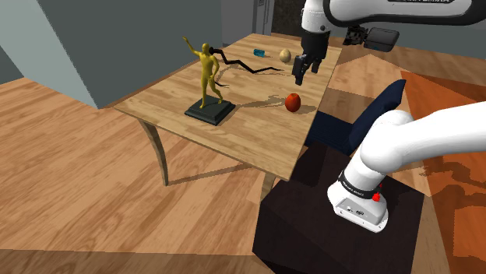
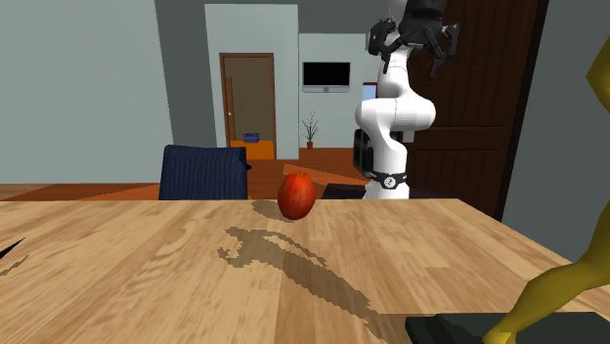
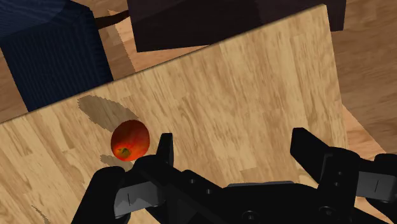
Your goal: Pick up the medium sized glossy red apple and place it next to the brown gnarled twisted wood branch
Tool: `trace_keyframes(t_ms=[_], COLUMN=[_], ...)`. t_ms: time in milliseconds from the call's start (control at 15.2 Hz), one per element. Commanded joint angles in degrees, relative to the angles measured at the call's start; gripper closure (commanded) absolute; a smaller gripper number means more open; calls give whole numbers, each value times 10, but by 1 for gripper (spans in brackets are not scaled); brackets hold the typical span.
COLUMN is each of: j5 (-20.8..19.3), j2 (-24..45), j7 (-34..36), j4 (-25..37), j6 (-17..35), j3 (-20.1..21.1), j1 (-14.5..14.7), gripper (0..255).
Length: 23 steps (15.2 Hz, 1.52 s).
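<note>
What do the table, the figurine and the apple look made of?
Table: light wood, grain and plank lines visible, matte. Figurine: yellow-gold, smooth, soft sheen; perhaps metal or plastic. Apple: red-orange skin, slightly shiny patch.

Shoulder view, centre frame: light wooden table (image 1: 257,128). On it, right of centre near the edge: round red apple (image 1: 293,102). Left of apple: yellow human figurine on dark square base (image 1: 208,78). Behind both, upper centre: dark brown twisted wood branch (image 1: 251,67). Beyond branch: small teal object (image 1: 259,52) and tan egg-shaped object (image 1: 285,55). Above apple, apart from it: black two-finger gripper (image 1: 304,76). Right of table: navy blue chair (image 1: 378,109).
</note>
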Motion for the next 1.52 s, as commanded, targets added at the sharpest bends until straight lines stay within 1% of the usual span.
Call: trace_keyframes(t_ms=[0,396,660,858,1056,1188,1320,1452], j5=[0,-40,-58,-64,-58,-46,-27,0], j2=[0,35,85,136,196,241,290,342], j7=[0,-132,-220,-289,-360,-410,-464,-521], j4=[0,-36,-38,-28,-9,8,29,54], j6=[0,79,134,175,213,237,259,277], j3=[0,-102,-170,-219,-268,-299,-329,-357], j1=[0,-4,-4,1,10,19,30,40], gripper=[0,0,0,0,0,0,0,0])
